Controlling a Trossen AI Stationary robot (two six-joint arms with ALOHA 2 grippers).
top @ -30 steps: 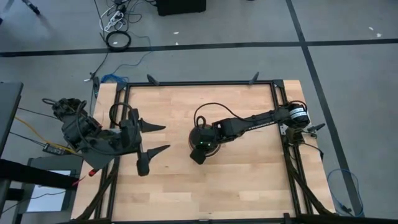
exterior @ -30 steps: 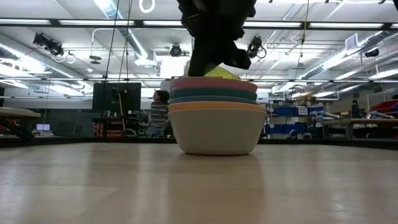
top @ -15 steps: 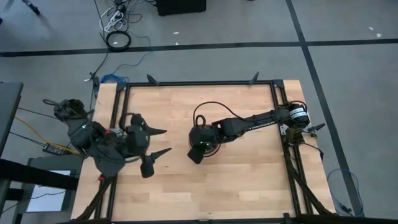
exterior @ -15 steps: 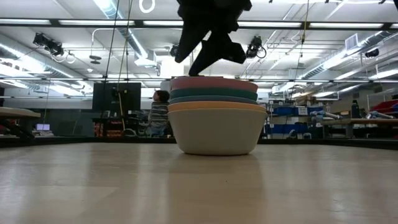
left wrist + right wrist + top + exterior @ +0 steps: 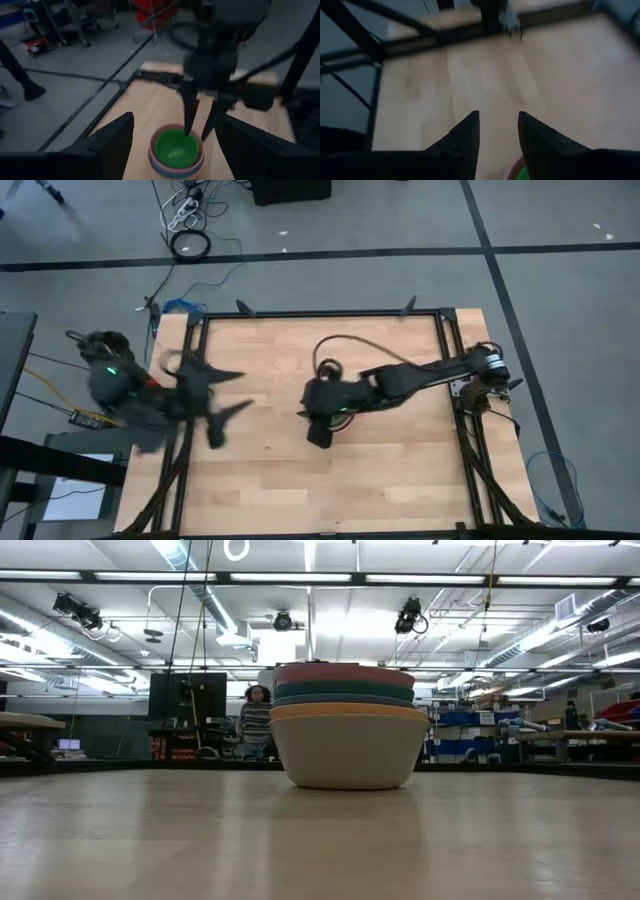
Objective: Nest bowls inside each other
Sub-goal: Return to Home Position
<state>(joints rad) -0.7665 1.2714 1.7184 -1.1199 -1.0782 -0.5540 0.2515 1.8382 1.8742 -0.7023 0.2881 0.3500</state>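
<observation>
A stack of nested bowls stands on its grey-white bottom bowl near the table's middle, with orange, blue, teal and pink rims above. In the left wrist view a lime green bowl lies innermost, on top. My right gripper is rising, part open, well above that bowl, with nothing between its fingers, and it is out of the low view. The stack is mostly hidden under it in the high view. My left gripper stands wide open over the table's left side, pointing toward the stack.
Bare wood lies all around the stack. Black frame rails run along the table's edges. Beyond the far edge a person stands in the room.
My right gripper has opened, let go of the lime green bowl, and risen out of the low view, turning as it went. The bowl, which stuck up tilted above the pink rim, has dropped into the stack. My left gripper has drawn back toward the table's left edge.
</observation>
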